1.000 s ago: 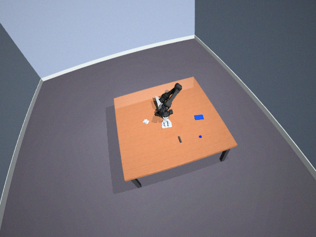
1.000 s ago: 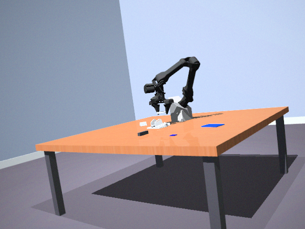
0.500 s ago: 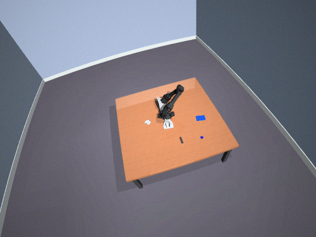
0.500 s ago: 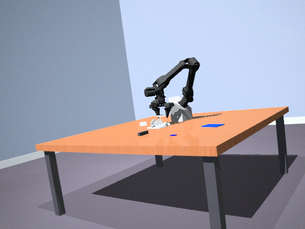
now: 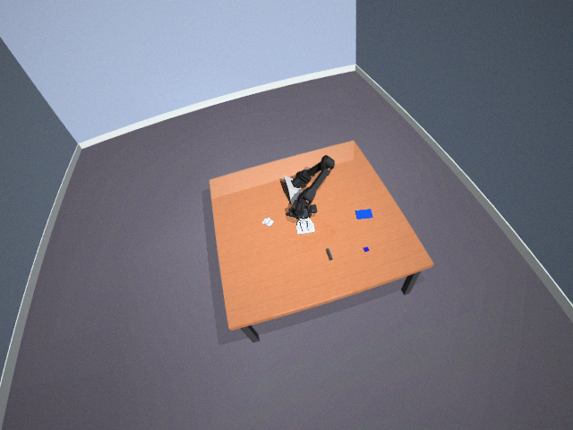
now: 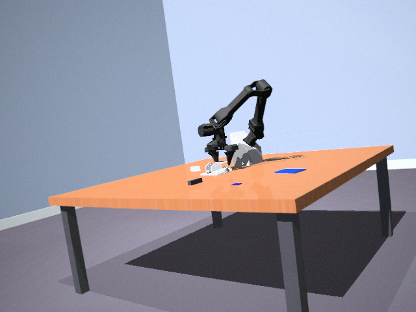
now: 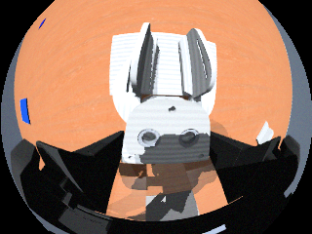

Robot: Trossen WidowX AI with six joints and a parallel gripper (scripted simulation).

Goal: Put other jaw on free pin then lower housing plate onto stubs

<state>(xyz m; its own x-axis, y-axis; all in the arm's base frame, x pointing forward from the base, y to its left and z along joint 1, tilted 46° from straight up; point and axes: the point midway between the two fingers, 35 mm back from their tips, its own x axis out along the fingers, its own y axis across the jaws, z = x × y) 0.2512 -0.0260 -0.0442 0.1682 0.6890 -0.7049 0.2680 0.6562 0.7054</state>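
My gripper [image 6: 223, 163] [image 7: 166, 136] is shut on the white housing plate [image 7: 168, 115], with a finger at each side. The plate has two ringed holes with grey inside them and is over the near part of the white base [image 5: 310, 230] [image 6: 205, 174] [image 7: 118, 63]. A left jaw [image 7: 142, 60] and a right jaw [image 7: 199, 65] stand upright on the base beyond the plate, apart at their far ends. The plate hides the pins, the stubs and the gear teeth. I cannot tell whether the teeth mesh or whether the plate rests on the stubs.
A small white piece [image 5: 268, 221] [image 6: 195, 168] [image 7: 264, 133] lies to one side. A blue rectangle [image 5: 363, 213] [image 6: 290, 170] [image 7: 24, 111], a small blue square [image 5: 365, 248] [image 6: 236, 184] and a black bar [image 5: 329, 253] [image 6: 194, 181] are on the wooden table [image 5: 273, 287].
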